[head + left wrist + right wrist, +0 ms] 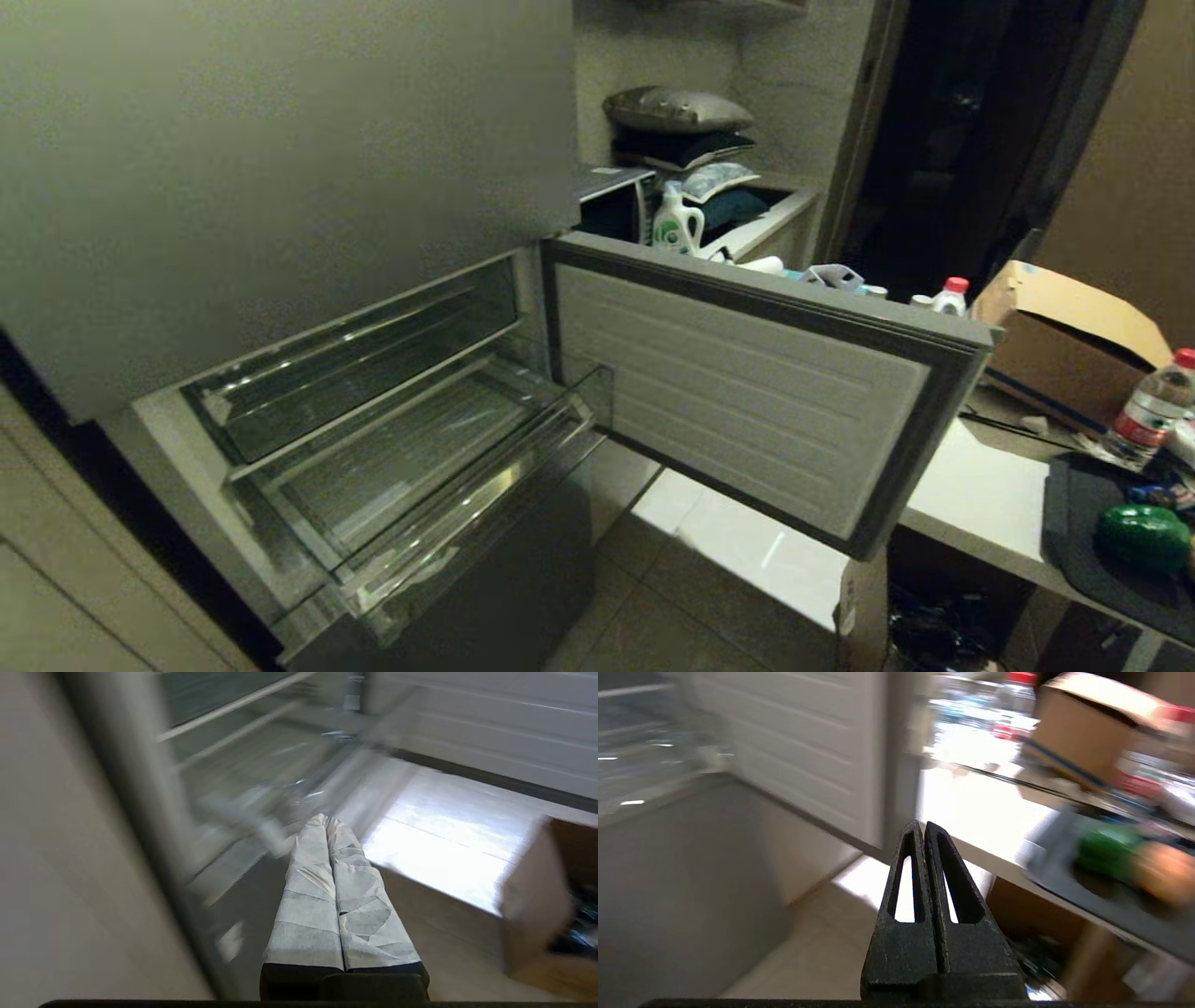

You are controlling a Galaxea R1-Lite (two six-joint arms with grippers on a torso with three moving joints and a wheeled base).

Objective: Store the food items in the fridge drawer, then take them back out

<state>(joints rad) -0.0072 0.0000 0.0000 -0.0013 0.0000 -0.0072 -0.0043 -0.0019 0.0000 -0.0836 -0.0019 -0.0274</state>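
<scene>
The fridge drawer [467, 509], a clear bin with a ribbed floor, stands pulled out of the grey fridge, and I see nothing in it. A blurred part of the drawer [261, 779] lies beyond my left gripper [327, 820], whose taped fingers are pressed together and hold nothing. My right gripper [923, 826] is shut and empty, hanging over the floor between the fridge and a side table. One food item, an orange-brown lump [1164, 870], lies on a dark mat [1069, 877] on that table, beside a green rounded item [1104, 851]. Neither gripper shows in the head view.
The lower fridge door [747, 392] stands swung open toward the table. A shallower clear tray [355, 369] sits above the drawer. On the table [971, 495] are a cardboard box [1055, 345], water bottles [1153, 401] and the green item [1144, 537].
</scene>
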